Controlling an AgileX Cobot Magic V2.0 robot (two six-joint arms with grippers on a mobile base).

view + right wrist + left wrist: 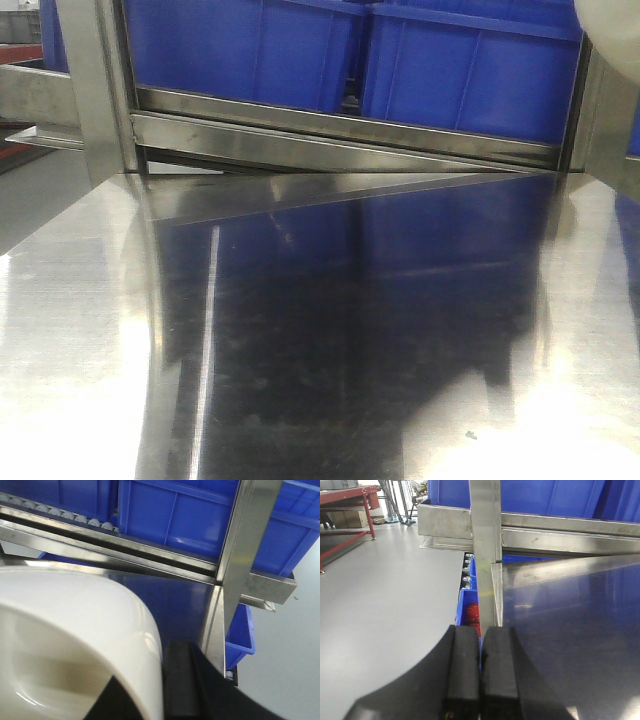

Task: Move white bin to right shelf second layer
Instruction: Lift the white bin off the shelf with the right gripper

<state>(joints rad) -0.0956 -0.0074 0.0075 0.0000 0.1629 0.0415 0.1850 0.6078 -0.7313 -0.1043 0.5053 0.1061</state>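
Polished steel tabletop (320,330) fills the foreground, bare and mirror-bright, and reflects the blue of what stands behind it. Nearest the left wrist camera, the left gripper (480,640) has its two black fingers pressed flat together with nothing between them, hanging just off the tabletop's left edge. On the right wrist camera the right gripper (155,680) looks clamped on the rim wall of the white bin (75,605). One dark finger lies against the outside and the other is mostly hidden by the plastic, so this grip is a judgement. In the front view the bin shows only as a pale curve in the upper right corner, above the tabletop's far right corner. Beyond the far edge stands the rack, where an upright post (240,555) crosses a flat front bar. Behind the bar runs a sloping rail of white rollers, which I take for the right shelf second layer (75,519), carrying large blue crates (250,50). Pickup and lift look done. Carrying to the level, setting down on the rollers and letting go remain.
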